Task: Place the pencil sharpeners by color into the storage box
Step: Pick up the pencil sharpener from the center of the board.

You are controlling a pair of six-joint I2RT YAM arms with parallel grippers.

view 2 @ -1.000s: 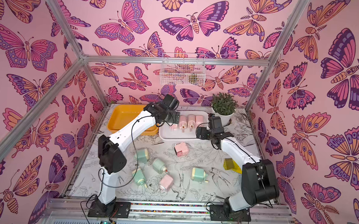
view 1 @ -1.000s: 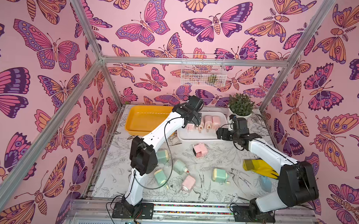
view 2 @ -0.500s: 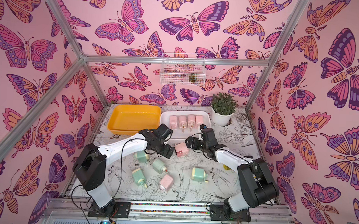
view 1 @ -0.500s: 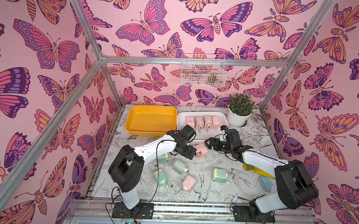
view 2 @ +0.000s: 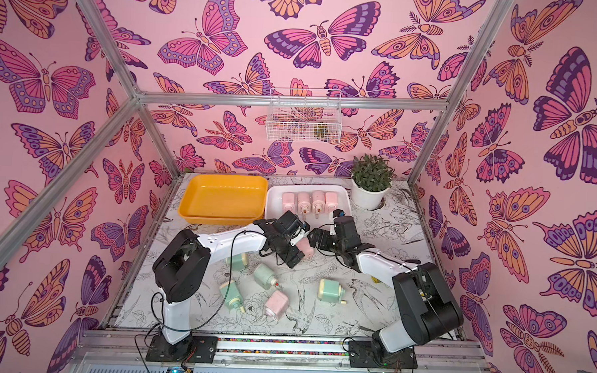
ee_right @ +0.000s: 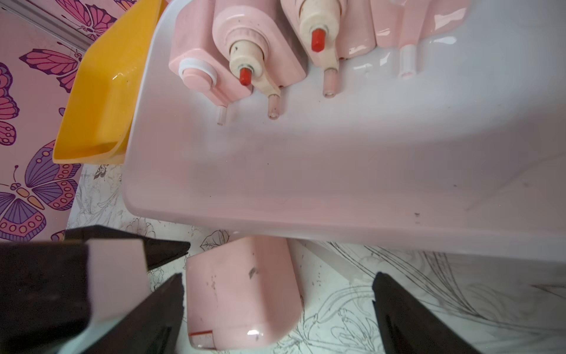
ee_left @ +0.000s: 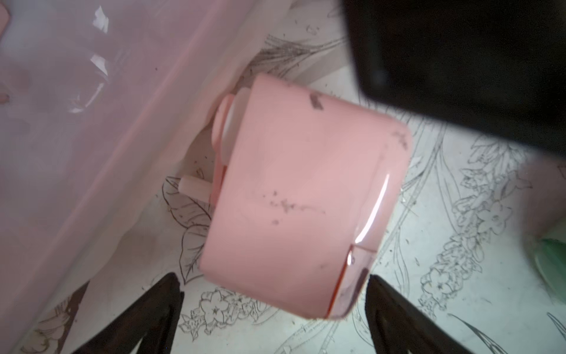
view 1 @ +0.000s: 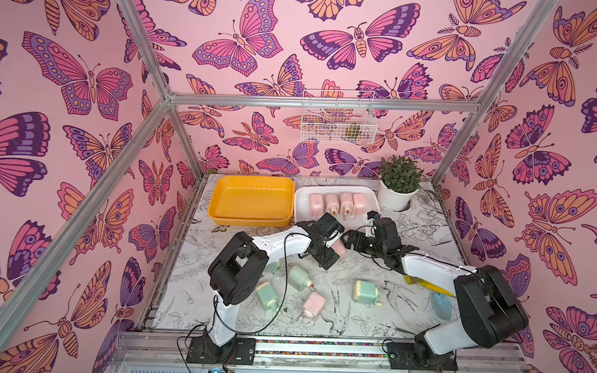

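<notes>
While both hands [ee_left: 272, 309] [ee_right: 278, 309] gape empty, pink sharpener [ee_left: 300, 196] lies flat, crank end toward white tray [ee_right: 306, 184].

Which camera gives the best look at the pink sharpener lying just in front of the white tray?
The left wrist view: the pink sharpener fills the frame unobstructed. The right wrist view shows it smaller, its lower edge just inside the frame. In both top views the arms mostly hide it.
</notes>
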